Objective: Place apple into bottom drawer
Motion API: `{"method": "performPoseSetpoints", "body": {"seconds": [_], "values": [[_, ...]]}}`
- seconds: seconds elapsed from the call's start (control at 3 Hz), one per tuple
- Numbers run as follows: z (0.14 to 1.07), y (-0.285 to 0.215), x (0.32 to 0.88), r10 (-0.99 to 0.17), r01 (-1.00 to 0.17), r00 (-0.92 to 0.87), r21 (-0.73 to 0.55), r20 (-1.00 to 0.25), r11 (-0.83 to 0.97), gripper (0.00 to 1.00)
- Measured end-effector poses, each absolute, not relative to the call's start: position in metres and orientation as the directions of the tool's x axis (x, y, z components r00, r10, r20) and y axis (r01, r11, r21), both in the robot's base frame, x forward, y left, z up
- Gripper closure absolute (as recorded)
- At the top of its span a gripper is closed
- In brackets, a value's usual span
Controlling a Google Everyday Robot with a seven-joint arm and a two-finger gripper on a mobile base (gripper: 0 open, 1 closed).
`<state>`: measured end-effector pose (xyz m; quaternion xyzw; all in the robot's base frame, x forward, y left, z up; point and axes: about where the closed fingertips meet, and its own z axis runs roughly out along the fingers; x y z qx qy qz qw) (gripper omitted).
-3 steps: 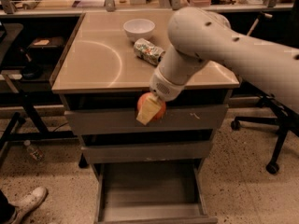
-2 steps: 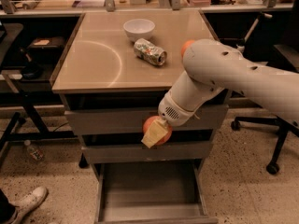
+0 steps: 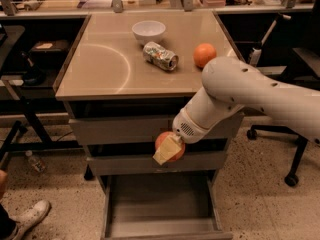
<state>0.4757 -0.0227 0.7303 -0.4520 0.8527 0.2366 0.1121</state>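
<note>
The white arm reaches in from the right and bends down in front of the cabinet [image 3: 150,129], its gripper [image 3: 167,150] clamped on the apple [image 3: 161,139], with one pale finger [image 3: 166,151] lying across the fruit's front. The apple hangs in the air level with the middle drawer front [image 3: 125,163], above the bottom drawer [image 3: 160,206], which is pulled out and open. On the cabinet top sit a white bowl [image 3: 148,31], a crushed can [image 3: 160,55] on its side, and an orange [image 3: 205,55] near the right edge, apart from the others
</note>
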Motion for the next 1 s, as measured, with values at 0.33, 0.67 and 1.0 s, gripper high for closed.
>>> {"method": "performPoseSetpoints", "body": {"seconds": [0.33, 0.67, 1.0], "values": [[0.681, -0.018, 0.471, -0.672, -0.788, -0.614, 0.372, -0.413, 0.491, 1.0], [0.632, -0.013, 0.475, -0.635, -0.748, -0.66, 0.433, -0.403, 0.503, 1.0], [0.585, -0.008, 0.479, -0.606, -0.707, -0.699, 0.49, -0.379, 0.509, 1.0]]}}
